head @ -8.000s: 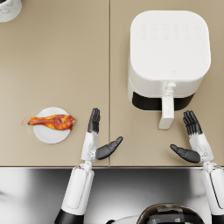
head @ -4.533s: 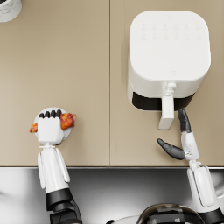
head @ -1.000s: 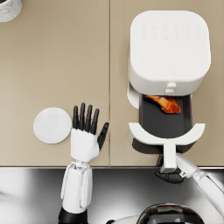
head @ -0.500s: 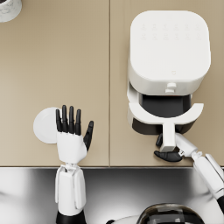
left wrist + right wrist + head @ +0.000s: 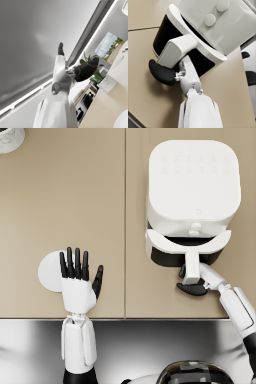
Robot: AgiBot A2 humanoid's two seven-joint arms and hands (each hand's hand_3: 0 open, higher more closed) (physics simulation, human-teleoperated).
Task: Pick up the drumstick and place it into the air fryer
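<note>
The white air fryer [image 5: 192, 183] stands at the back right, its drawer [image 5: 187, 242] pushed almost fully in. No drumstick shows in any view; the drawer's inside is mostly hidden. My right hand [image 5: 192, 282] grips the end of the drawer handle [image 5: 191, 263], its dark fingers curled under it. In the right wrist view the same hand [image 5: 161, 72] wraps the handle [image 5: 176, 51]. My left hand [image 5: 77, 280] hovers with fingers spread and nothing in it, overlapping the right edge of the white plate [image 5: 49, 270]. The left wrist view shows that hand [image 5: 72, 70] against the ceiling.
A marble plant pot sits at the far left corner of the beige counter [image 5: 90, 203]. A seam runs down the counter's middle. The counter's front edge meets a steel strip [image 5: 150, 343] just below my hands.
The drawer has slid further into the air fryer with my right hand on its handle. My left hand has drifted left over the plate's edge.
</note>
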